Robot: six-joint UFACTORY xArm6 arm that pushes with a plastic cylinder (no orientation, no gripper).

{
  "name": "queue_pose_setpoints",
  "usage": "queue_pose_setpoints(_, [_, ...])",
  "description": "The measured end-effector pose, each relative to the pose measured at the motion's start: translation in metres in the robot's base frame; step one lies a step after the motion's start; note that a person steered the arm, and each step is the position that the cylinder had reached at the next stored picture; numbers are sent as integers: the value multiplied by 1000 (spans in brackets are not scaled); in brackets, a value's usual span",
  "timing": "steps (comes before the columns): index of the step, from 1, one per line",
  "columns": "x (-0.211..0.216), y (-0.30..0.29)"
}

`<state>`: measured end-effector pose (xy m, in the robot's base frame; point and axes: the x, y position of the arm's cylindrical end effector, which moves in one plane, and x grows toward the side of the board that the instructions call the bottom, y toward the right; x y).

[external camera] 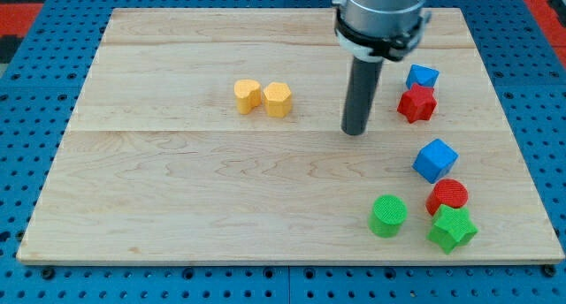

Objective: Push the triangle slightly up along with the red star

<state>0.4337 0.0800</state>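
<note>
The red star (416, 103) lies at the view's right side of the wooden board. A small blue block, the triangle (422, 76), touches it just above. My tip (355, 132) rests on the board to the left of the red star and slightly below it, with a gap between them. The rod rises from there to the arm at the view's top.
A blue cube (435, 160) sits below the red star. A red cylinder (448, 196), a green cylinder (387, 216) and a green star (452, 229) cluster at the bottom right. Two yellow blocks (248, 95) (277, 99) sit side by side left of my tip.
</note>
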Motion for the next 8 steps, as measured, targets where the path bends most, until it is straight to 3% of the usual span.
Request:
queue_pose_setpoints(6, [-13,1])
queue_pose_setpoints(8, [4,48])
